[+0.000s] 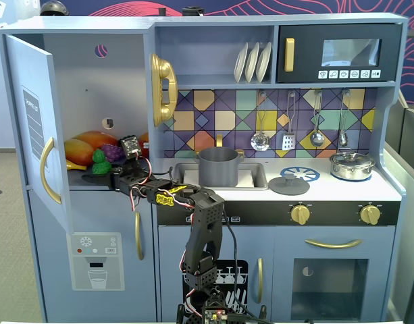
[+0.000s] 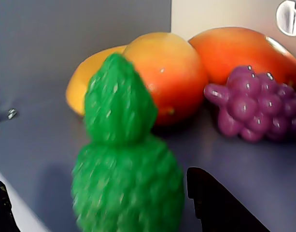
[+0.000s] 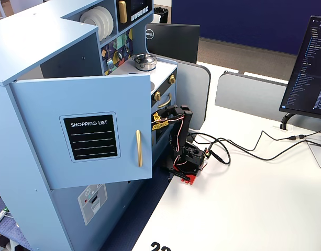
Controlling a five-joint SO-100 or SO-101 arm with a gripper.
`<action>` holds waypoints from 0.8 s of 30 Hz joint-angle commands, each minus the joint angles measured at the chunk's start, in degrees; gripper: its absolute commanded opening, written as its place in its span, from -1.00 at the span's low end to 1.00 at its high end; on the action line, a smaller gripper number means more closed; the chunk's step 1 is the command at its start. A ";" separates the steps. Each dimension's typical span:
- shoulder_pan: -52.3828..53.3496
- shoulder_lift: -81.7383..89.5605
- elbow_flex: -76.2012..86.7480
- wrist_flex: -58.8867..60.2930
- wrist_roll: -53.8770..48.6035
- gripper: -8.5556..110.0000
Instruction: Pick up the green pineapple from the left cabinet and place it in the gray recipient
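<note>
The green pineapple stands upright on the shelf of the left cabinet, whose door is swung open. My gripper is open around the pineapple's body. One dark finger is to its right and the other far to its left, both apart from it. In a fixed view the arm reaches into the cabinet, with the gripper low beside the pineapple. The gray recipient stands in the sink to the right. In the other fixed view the cabinet door hides the fruit and the gripper.
Two orange-yellow mangoes and a purple grape bunch lie right behind the pineapple. A shiny lidded pot and a gray lid sit on the counter. Cables trail over the white desk.
</note>
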 commanded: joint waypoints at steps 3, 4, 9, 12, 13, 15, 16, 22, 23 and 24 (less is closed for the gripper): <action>0.88 -2.99 -8.88 -1.14 -1.32 -0.17; 0.88 -3.52 -9.58 -1.14 -1.49 -0.19; 0.53 -4.48 -10.46 -0.79 -2.99 -0.37; 0.26 -3.87 -9.58 0.53 -5.71 -0.66; 0.09 -3.60 -9.32 1.05 -6.86 -0.78; -0.18 -3.16 -8.70 1.49 -8.00 -0.86; -0.35 -2.90 -8.35 1.58 -8.00 -0.86; -2.37 -0.97 -9.93 2.37 -7.73 -0.86; -3.43 -0.09 -10.81 2.37 -6.86 -0.86; -4.75 1.14 -11.60 2.81 -5.89 -0.86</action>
